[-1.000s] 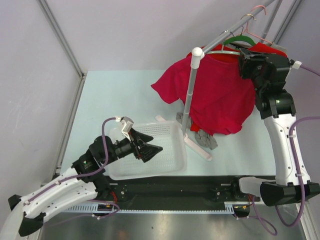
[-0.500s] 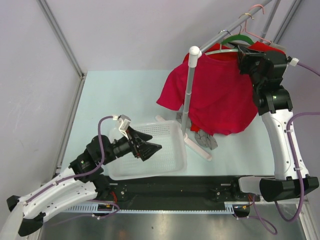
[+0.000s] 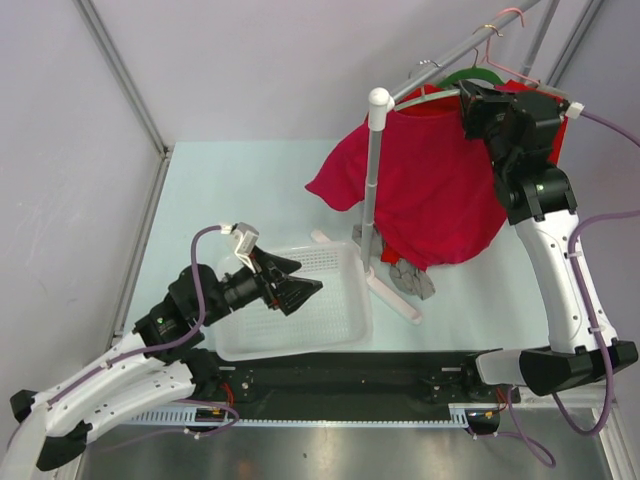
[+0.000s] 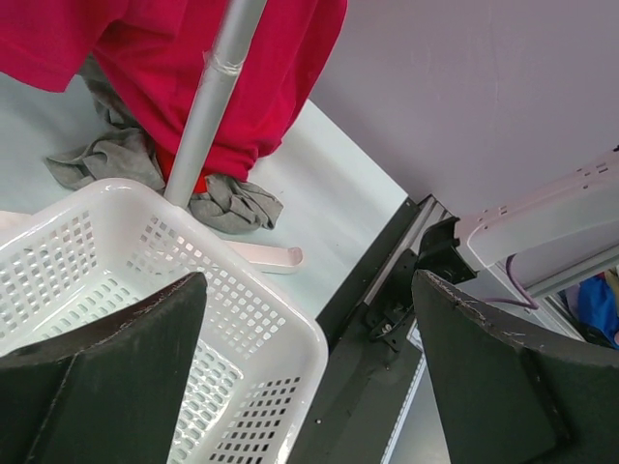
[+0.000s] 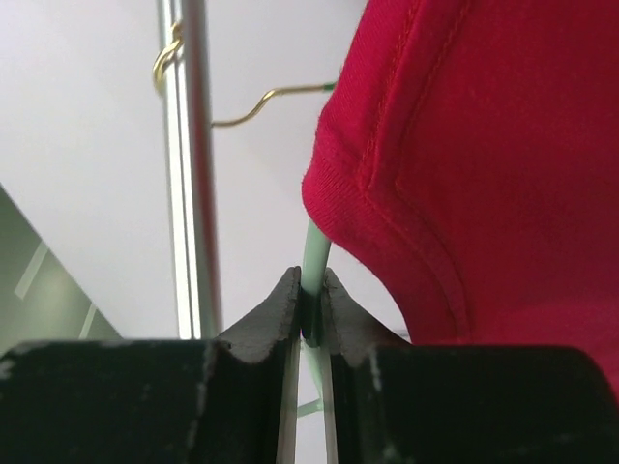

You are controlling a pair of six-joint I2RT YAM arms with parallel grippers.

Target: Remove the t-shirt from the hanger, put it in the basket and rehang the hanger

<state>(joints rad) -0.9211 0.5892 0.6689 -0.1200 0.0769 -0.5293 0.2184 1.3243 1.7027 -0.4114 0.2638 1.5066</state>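
Observation:
The crimson t-shirt (image 3: 430,200) hangs on the pale grey hanger (image 3: 428,95) at the rack's rail, its left sleeve spread out to the left. My right gripper (image 3: 470,112) is shut on the hanger's arm just beside the shirt's collar. In the right wrist view the pale hanger arm (image 5: 316,256) is pinched between the closed jaws of my right gripper (image 5: 309,302), with the t-shirt (image 5: 484,174) on the right. My left gripper (image 3: 300,290) is open and empty above the white basket (image 3: 340,335). In the left wrist view, that gripper (image 4: 309,387) faces the t-shirt's hem (image 4: 145,58).
The rack's upright pole (image 3: 372,170) stands in front of the shirt, with grey cloth (image 3: 405,275) at its base. A green hanger (image 3: 470,75) and a pink wire hanger (image 3: 510,50) hang behind on the rail (image 5: 189,164). The basket's rim (image 4: 280,319) lies under my left gripper.
My right gripper has moved left and up with the hanger in it. The shirt and the rack pole shifted left with it. My left arm has risen slightly.

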